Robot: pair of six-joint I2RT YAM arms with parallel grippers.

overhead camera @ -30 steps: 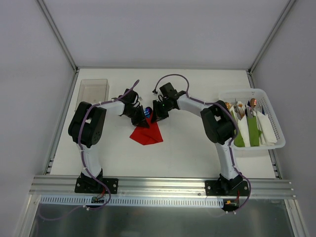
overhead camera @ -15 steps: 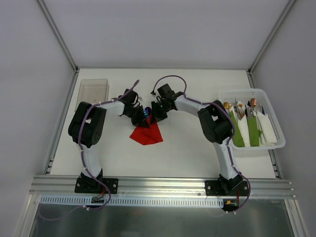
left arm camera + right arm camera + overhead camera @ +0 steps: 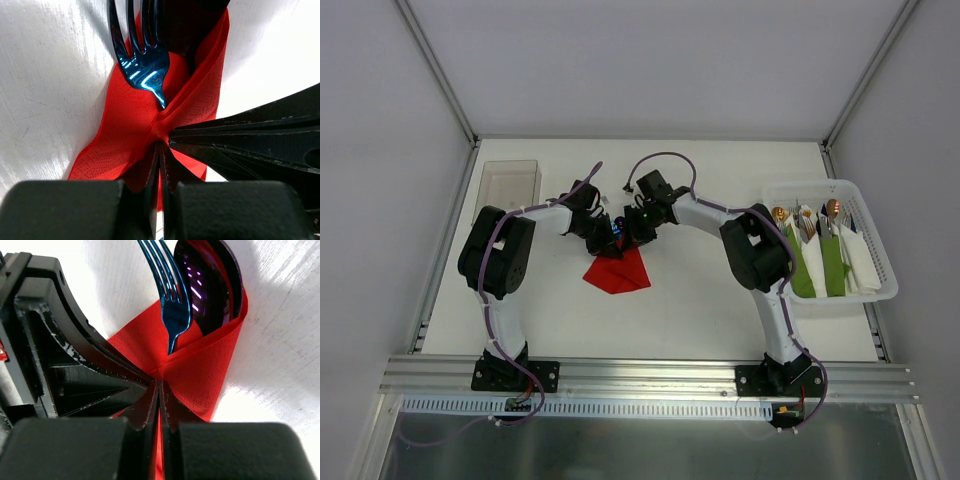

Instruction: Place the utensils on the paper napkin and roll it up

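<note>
A white surface (image 3: 700,310) sits inside pale walls and aluminium frame posts. At its far left corner stands a clear rectangular plastic box (image 3: 510,185). On the right stands a white slotted plastic basket (image 3: 844,303), which holds green napkin bundles (image 3: 832,265), white napkins (image 3: 863,262) and copper-headed utensils (image 3: 833,208).

A thin bright red paper napkin (image 3: 617,272) lies a little left of the middle of the surface, folded into a rough wedge. Both arms reach in over its far end, their tips close together.

The left gripper (image 3: 160,150) is pinched tight on a gathered ridge of the red paper napkin, with paper squeezed between its fingers. The right gripper (image 3: 160,390) is clamped on the same ridge from the other side, its fingers touching those of the left.

A slim iridescent blue metal fork (image 3: 175,310) and a shiny purple metal spoon (image 3: 212,285) lie side by side in the napkin's fold. Their heads stick out past the far edge of the paper and their handles are hidden inside the fold. From above, only a small blue glint (image 3: 617,226) shows between the two grippers.
</note>
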